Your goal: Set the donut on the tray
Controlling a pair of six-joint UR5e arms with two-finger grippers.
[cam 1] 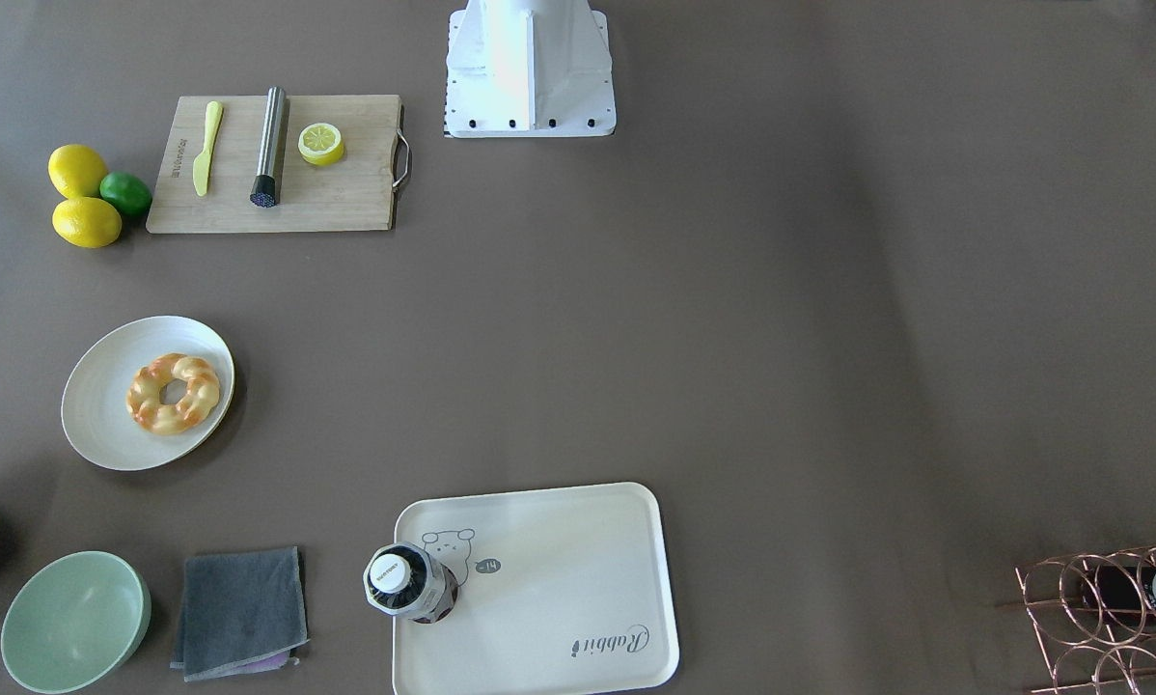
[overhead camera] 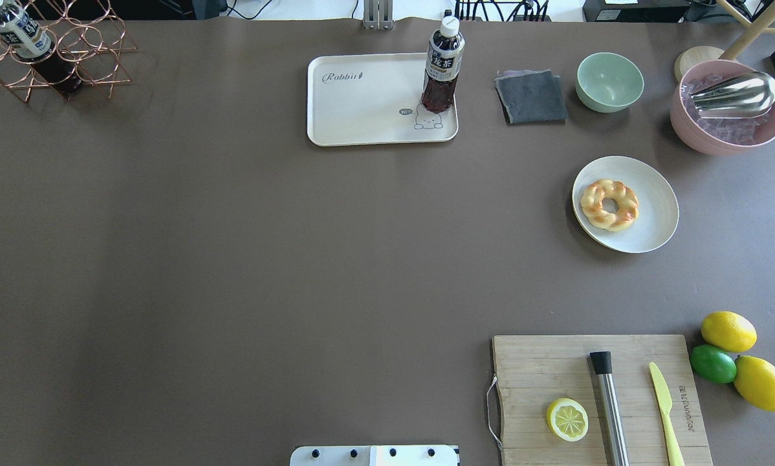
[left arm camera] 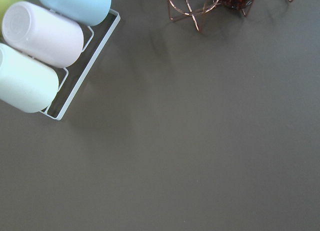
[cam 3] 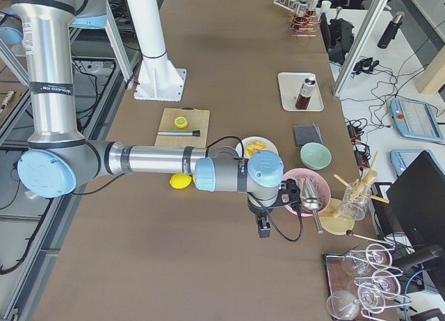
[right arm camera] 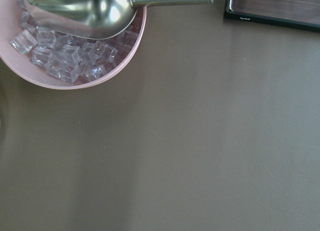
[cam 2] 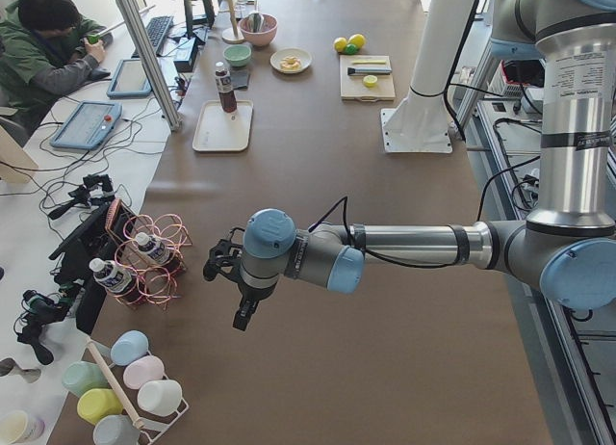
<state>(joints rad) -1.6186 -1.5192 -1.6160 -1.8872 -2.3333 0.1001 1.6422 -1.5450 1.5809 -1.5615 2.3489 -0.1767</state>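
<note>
Currently | donut (overhead camera: 609, 204) on plate (overhead camera: 656, 188) | tray (overhead camera: 361, 110) well apart | left hand (cam 2: 218, 267), right hand (cam 3: 290, 196): cannot tell if open

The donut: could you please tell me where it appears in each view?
Front-facing: donut, left of middle.
Overhead: right of middle.
Exterior left: far, top centre.
Exterior right: near centre.
Left wrist: not in it.
Right wrist: not in it.
Shared landmark: the round plate under it.
</note>
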